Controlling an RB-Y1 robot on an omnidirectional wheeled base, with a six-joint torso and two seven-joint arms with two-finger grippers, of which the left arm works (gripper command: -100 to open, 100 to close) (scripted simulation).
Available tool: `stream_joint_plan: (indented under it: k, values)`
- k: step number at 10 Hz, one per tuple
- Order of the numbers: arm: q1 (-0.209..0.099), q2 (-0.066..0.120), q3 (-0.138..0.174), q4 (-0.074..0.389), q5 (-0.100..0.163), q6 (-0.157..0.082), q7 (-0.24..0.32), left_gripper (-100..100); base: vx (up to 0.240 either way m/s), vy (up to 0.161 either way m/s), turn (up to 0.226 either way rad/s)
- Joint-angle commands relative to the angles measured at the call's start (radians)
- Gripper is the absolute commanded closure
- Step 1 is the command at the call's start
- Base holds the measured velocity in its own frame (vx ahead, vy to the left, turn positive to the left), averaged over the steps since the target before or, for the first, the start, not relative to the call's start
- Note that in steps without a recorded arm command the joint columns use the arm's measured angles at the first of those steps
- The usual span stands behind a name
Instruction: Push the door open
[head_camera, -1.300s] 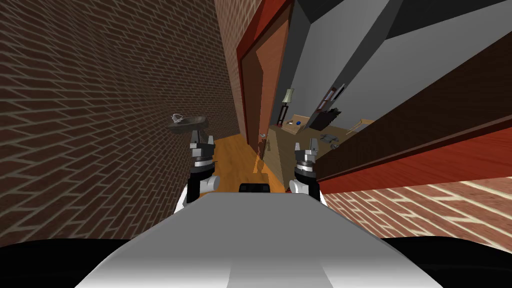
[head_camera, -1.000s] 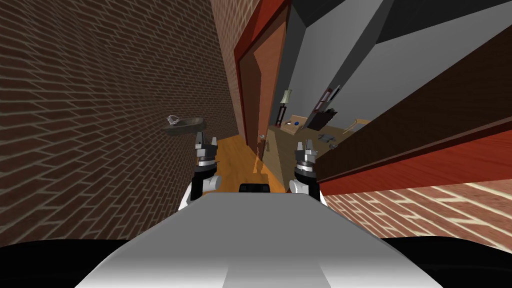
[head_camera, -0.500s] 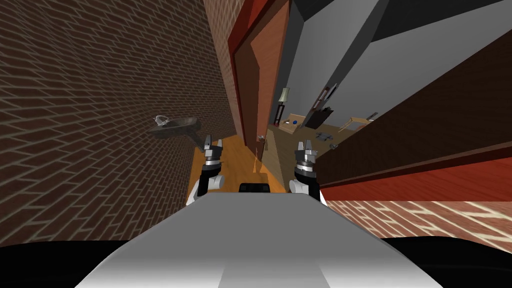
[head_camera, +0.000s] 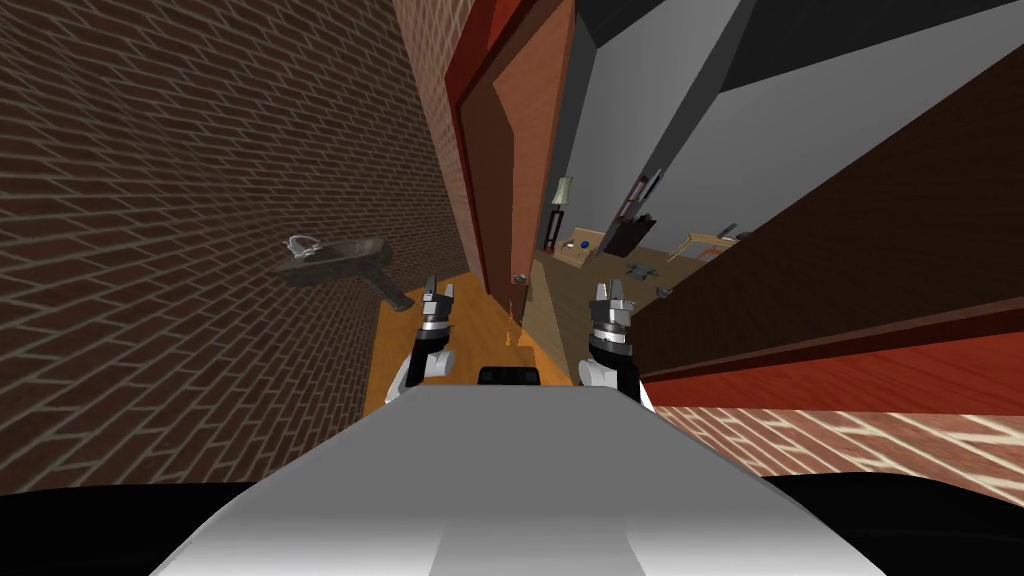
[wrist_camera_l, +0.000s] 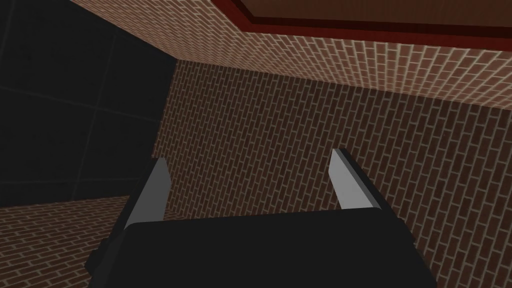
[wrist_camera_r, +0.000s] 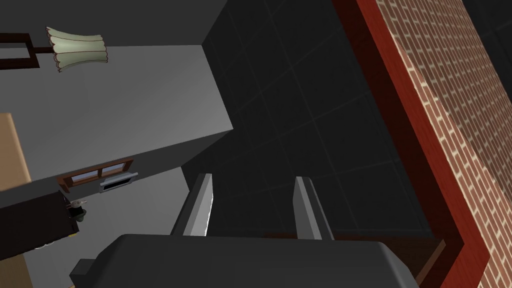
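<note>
Base rolled closer, left arm (head_camera: 428, 352) swung in toward door (head_camera: 525, 150), door ajar just beyond and between the two arms, its handle (head_camera: 519, 279) right of left jaws, left jaws wide apart, right jaws narrowly apart.

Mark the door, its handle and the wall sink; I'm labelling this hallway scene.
door (head_camera: 532, 150), head view, middle of its brown panel.
door handle (head_camera: 519, 279), head view, the small grey knob.
sink (head_camera: 330, 270), head view, its dark outer wall.
</note>
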Motion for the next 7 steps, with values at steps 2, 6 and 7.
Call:
stream_joint_plan:
  k: [2,6,7]
  values:
    - [-0.013,0.004,-0.024,0.06,-0.004,-0.016,0.0,-100,0.082,0.034,-0.098]
    - [-0.042,0.012,-0.06,0.162,-0.008,-0.036,0.004,-100,0.092,0.046,-0.102]
    - [-0.05,0.014,-0.069,0.188,-0.009,-0.041,0.005,-100,0.099,0.038,-0.104]
